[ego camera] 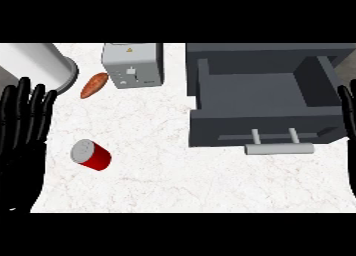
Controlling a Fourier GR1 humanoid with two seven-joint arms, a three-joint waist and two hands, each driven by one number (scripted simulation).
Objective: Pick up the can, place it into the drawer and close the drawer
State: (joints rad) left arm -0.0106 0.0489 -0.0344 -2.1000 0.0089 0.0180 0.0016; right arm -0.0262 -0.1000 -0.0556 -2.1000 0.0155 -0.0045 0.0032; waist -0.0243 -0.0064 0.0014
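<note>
head view only | from robot's head height, aimed steeply down at counter (181, 175) | mid-range: covers counter top edge to edge, open drawer (264, 95) upper right | no second view, so no shared area

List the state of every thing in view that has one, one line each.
can: on the counter, upright, not held
drawer: pulled open, nothing inside that shows
left hand: open, fingers straight, at the view's left edge
right hand: open, at the view's right edge beside the drawer
toaster: standing on the counter, slots hidden
sweet potato: lying beside the toaster
</note>
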